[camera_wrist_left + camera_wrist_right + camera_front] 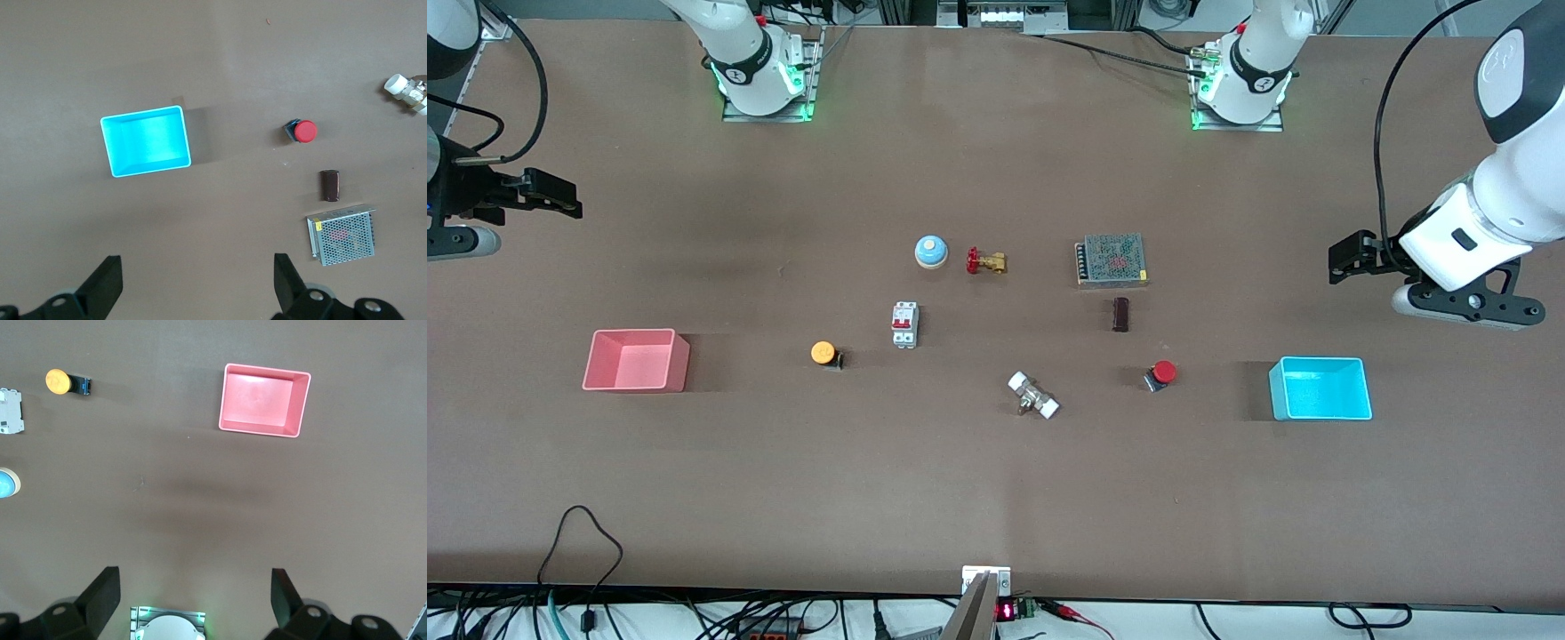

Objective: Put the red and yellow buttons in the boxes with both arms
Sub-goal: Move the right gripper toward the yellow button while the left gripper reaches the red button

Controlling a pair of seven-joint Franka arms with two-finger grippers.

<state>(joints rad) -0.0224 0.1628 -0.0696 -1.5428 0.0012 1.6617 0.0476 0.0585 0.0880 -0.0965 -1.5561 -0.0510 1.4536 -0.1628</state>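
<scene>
The red button (1162,374) lies on the table between the middle and the cyan box (1320,388). The yellow button (824,353) lies between the middle and the pink box (636,360). Both boxes are empty. My left gripper (1343,258) hangs open and empty over bare table at the left arm's end. Its wrist view shows the cyan box (145,141), the red button (304,131) and my left gripper (198,283). My right gripper (560,197) hangs open and empty over bare table at the right arm's end. Its wrist view shows the pink box (265,400), the yellow button (60,381) and my right gripper (195,600).
In the middle stand a blue bell (931,252), a brass valve with a red handwheel (985,261), a white breaker (904,324), a mesh power supply (1111,260), a small dark block (1120,314) and a white fitting (1033,396).
</scene>
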